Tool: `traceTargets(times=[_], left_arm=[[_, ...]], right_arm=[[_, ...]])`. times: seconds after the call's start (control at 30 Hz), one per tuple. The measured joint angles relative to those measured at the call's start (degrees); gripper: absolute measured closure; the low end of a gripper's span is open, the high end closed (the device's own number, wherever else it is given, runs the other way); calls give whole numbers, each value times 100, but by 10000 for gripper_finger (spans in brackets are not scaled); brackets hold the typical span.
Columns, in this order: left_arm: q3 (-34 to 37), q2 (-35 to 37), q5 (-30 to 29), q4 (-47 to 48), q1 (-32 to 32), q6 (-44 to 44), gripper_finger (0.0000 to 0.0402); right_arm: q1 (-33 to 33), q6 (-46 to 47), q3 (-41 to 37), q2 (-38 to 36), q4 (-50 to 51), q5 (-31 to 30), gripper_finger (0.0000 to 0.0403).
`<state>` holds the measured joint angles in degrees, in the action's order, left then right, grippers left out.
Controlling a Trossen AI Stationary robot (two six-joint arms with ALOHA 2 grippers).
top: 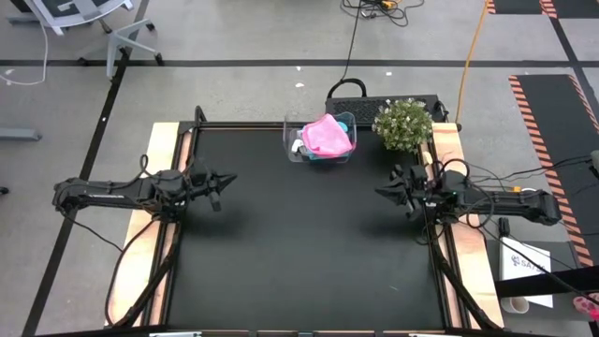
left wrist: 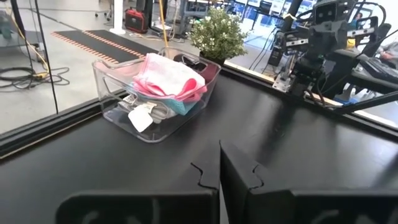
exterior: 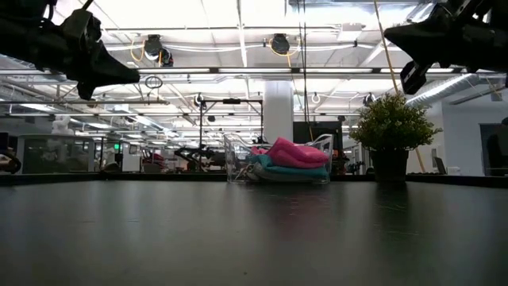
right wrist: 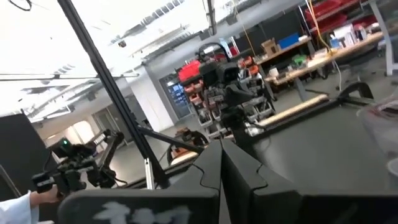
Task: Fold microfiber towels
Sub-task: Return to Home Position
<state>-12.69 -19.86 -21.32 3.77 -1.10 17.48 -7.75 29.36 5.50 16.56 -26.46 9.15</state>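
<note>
Currently on hand, as seen from my side of the rig:

1. Left gripper (top: 229,177): raised over the left edge of the black table (top: 309,253), pointing inward toward the middle. Its two fingers are pressed together with nothing between them. It is well apart from every cloth.

2. Right gripper (top: 379,193): raised over the right edge of the table, pointing inward and facing its partner across the bare surface. Its fingers are likewise together and it carries nothing.

3. Clear plastic bin (top: 289,140): at the far edge of the table, roughly central, a little nearer my right arm. It holds all three cloths.

4. Pink towel (top: 328,137): folded, top of the stack in the bin, bulging above the rim.

5. Teal towel (exterior: 290,170): directly under the pink one, with its edge showing below the pink in the low view.

6. Grey-white towel (left wrist: 127,102): at the bottom of the bin, seen through the clear wall, with its small tag (left wrist: 140,119) lying against the near side.

7. Potted plant (top: 403,123): small and green in a dark pot, on the far right corner, just beside the bin and beyond my right gripper.

Both arms hang clear of the tabletop in the low view, one at each upper corner.
</note>
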Motion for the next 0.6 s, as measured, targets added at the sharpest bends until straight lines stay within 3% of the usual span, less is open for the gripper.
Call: traceTargets(times=[0.33, 0.5, 0.6], left_arm=[[0, 0, 68, 112, 0, -84, 373], [0, 0, 67, 114, 0, -229, 365], [0, 0, 51, 112, 0, -238, 366]], right_arm=[[27, -7, 4, -89, -1, -11, 403], [111, -2, -422, -820, -198, 0, 403], [111, -10, -428, -1271, 506, -8, 403]])
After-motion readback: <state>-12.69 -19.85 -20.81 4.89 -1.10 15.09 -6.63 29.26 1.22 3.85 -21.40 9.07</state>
